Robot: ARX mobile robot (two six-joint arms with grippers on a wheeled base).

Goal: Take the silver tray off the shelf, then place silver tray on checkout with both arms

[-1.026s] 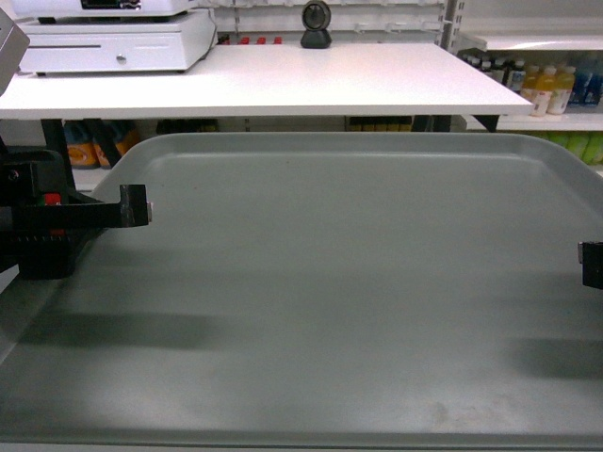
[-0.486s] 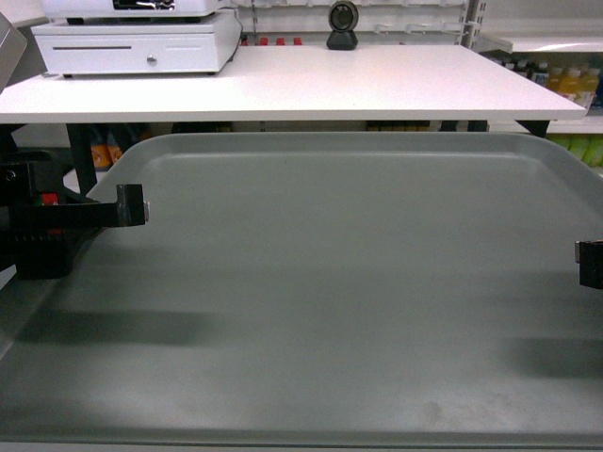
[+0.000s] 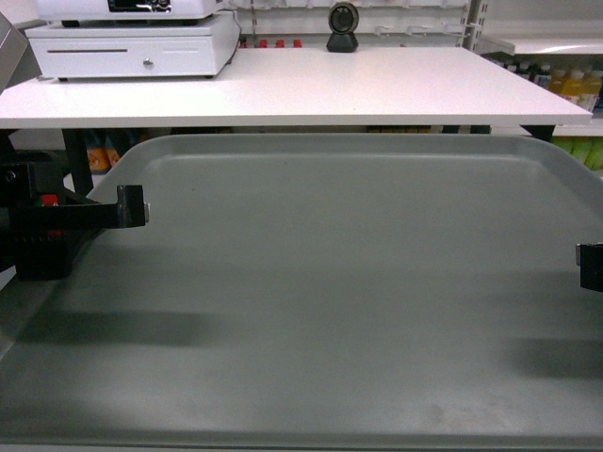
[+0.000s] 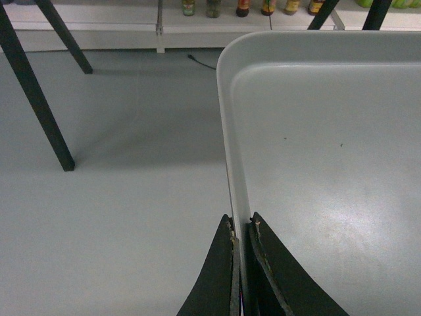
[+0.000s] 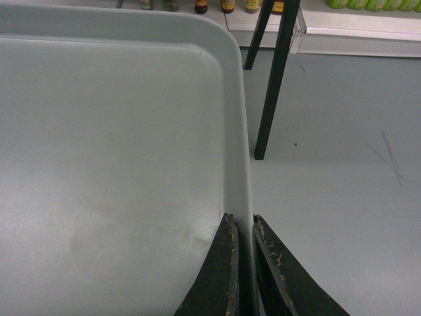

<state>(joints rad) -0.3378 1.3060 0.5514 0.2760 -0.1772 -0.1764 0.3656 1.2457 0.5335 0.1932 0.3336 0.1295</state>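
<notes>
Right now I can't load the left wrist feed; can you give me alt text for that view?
The left gripper is shut on the left rim of the silver tray, one black finger either side of the rim, with the tray held over grey floor. Black slanted table legs and a low shelf of bottles lie beyond.

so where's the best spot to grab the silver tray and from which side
By its low raised rim on the two short sides, one gripper from each side. The silver tray is wide, flat and thin, so only the rim fits between jaws. The left gripper and right gripper each pinch it so.
</notes>
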